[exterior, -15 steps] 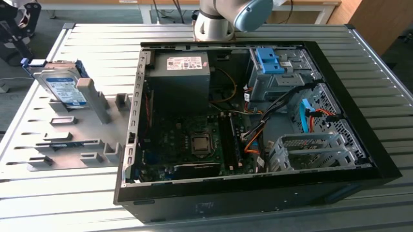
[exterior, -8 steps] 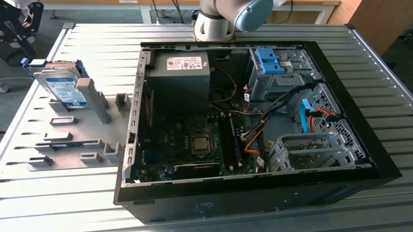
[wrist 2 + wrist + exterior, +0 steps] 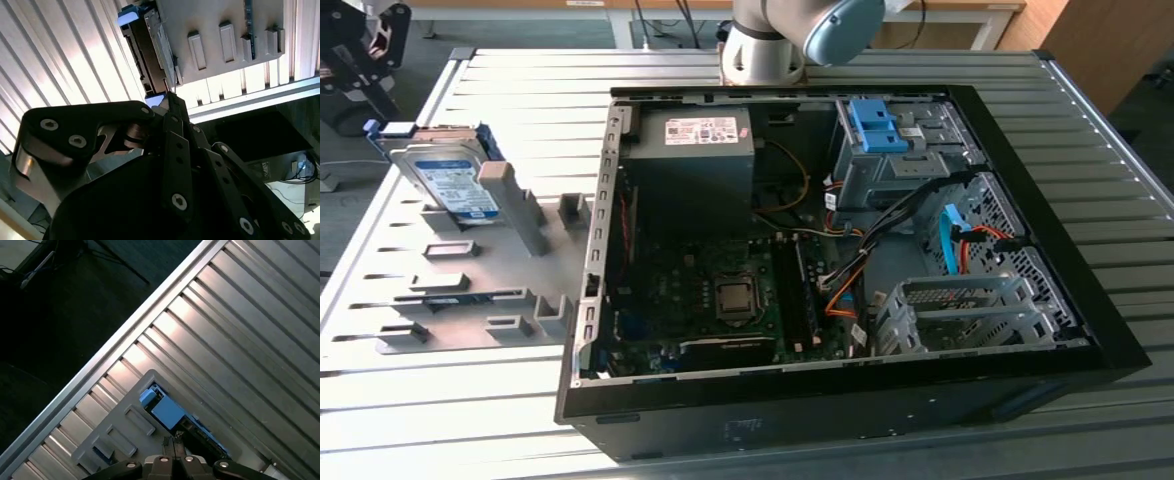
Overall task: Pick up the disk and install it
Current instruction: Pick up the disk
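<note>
The disk point(image 3: 447, 180), a silver drive with a white-and-blue label and blue side rails, stands on edge in a grey slotted holder point(image 3: 467, 290) at the exterior view's left. In the second wrist view the disk point(image 3: 147, 50) shows edge-on beyond my gripper point(image 3: 169, 97), whose black fingertips meet with nothing between them. In the first wrist view the blue handle end of the disk point(image 3: 167, 411) lies just past the shut gripper point(image 3: 173, 442), which hangs above it and apart from it.
An open black computer case point(image 3: 1107, 330) lies on the slatted metal table point(image 3: 1067, 120), with a grey power supply point(image 3: 700, 140), a blue bracket point(image 3: 874, 125) in the drive bay and a metal cage point(image 3: 947, 310). The arm's base point(image 3: 761, 45) stands behind the case.
</note>
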{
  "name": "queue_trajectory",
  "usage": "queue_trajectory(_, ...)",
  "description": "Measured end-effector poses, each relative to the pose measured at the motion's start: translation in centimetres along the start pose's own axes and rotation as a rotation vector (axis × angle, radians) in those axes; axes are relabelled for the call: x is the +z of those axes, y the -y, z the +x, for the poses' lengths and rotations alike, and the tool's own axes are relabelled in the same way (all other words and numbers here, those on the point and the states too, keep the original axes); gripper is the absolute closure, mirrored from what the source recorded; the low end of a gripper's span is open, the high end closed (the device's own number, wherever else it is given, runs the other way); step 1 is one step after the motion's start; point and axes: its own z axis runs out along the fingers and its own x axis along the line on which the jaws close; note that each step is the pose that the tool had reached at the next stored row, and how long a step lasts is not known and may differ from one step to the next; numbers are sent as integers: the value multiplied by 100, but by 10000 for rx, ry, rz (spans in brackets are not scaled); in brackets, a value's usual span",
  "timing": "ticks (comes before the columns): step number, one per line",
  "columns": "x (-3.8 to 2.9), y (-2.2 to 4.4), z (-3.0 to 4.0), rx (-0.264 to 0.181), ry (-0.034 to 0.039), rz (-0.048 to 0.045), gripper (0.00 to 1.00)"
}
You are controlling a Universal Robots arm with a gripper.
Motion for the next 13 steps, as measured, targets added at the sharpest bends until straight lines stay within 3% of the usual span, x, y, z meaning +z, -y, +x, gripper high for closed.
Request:
queue_trajectory(4, -1, 1, 0, -571, -28, -16, 89)
queue_trajectory(13, -1, 1, 0, -583, -25, -21, 89)
